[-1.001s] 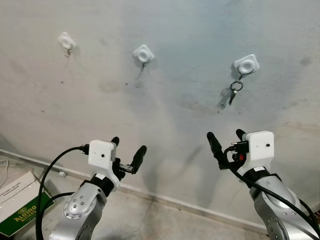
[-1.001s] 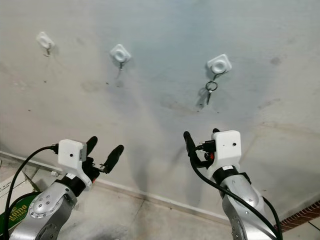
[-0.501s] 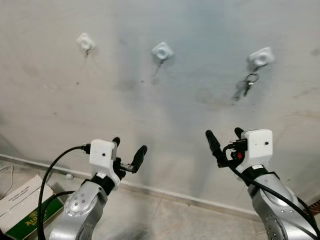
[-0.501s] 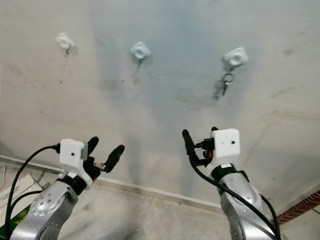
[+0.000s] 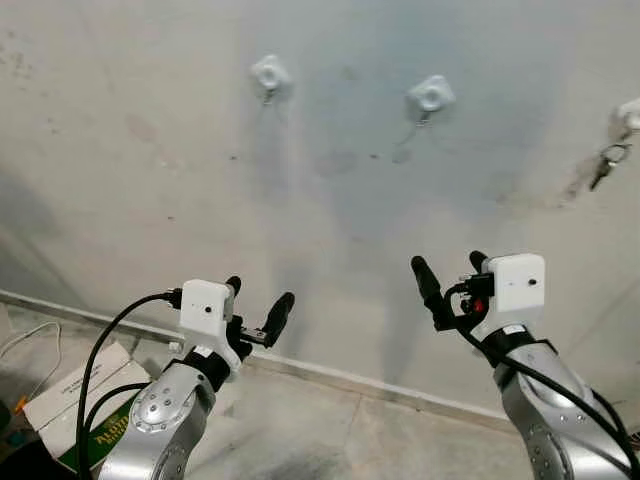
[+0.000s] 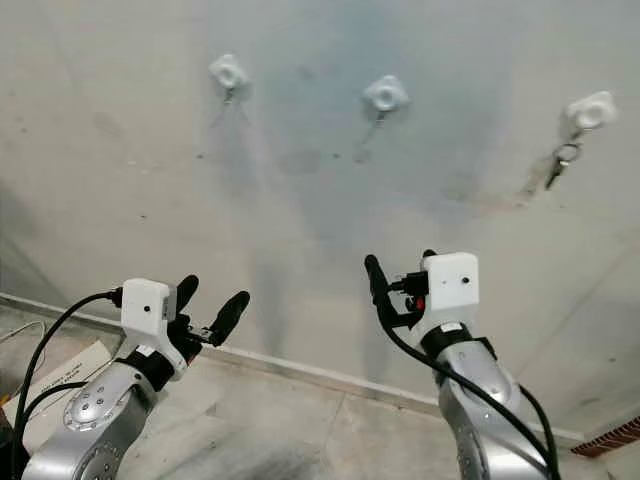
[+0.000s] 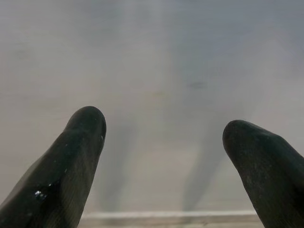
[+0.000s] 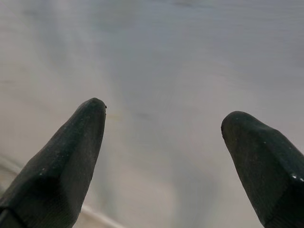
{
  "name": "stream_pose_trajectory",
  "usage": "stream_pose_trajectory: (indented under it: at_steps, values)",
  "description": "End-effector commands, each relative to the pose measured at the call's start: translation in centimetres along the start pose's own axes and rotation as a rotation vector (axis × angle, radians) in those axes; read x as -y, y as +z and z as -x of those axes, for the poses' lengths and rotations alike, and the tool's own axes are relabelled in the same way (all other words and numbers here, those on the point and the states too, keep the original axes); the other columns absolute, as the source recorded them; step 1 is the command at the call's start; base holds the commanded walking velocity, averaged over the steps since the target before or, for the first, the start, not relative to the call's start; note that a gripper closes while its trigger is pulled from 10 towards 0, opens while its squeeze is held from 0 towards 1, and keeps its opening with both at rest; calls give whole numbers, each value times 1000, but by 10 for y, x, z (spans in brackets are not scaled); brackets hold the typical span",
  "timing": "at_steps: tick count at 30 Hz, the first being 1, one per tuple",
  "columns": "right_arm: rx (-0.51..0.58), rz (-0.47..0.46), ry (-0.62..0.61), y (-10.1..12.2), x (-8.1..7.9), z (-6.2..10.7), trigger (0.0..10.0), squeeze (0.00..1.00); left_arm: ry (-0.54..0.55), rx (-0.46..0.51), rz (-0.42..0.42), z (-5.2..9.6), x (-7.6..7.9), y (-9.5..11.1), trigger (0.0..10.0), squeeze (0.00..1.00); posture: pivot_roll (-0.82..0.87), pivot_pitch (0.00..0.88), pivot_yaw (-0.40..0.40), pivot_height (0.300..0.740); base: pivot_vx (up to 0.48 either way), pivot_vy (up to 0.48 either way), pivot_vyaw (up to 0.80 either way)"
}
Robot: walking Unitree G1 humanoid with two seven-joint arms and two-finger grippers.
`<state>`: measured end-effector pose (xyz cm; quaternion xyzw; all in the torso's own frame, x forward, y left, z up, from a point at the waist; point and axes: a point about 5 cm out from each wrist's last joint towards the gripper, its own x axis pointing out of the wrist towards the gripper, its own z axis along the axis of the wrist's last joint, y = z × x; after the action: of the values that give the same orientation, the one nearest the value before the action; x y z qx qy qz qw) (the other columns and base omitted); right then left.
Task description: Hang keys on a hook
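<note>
Grey plaster wall stands in front of the robot, with three white hooks on it in a row. The left hook and the middle hook carry nothing. The right hook is at the far right, and the keys hang from it on a small ring, just below the white base and touching the wall.

Both arms are raised in front of the wall, well below the hooks. The left gripper points toward the lower part of the wall, with its two black fingers spread apart and nothing between them. In the left wrist view the fingers stand wide apart, with the wall and a pale skirting line behind them. The right gripper is also spread, and it holds nothing. The right wrist view shows both of its fingers far from each other against the bare wall. This gripper is well apart from the keys, lower and more to the left.

On the floor at the lower left lies a box of white and green, near a black cable of the left arm. A white skirting runs along the foot of the wall.
</note>
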<state>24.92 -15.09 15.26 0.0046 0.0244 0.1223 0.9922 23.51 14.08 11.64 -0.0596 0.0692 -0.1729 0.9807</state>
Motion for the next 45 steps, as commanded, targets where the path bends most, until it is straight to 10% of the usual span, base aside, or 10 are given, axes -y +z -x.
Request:
stream_pose_trajectory:
  at_steps: [1, 45]
  values:
    - [2, 6, -13, 1, 4, 2, 10000, 0, -9, -2, 2, -1, 2, 0, 10000, 0, -57, 62, 29, 740, 0, 247, 0]
    - [11, 37, 9, 9, 3, -13, 10000, 0, -38, -51, 155, -14, 16, 1, 10000, 0, -76, 74, 28, 740, -24, 0, -368]
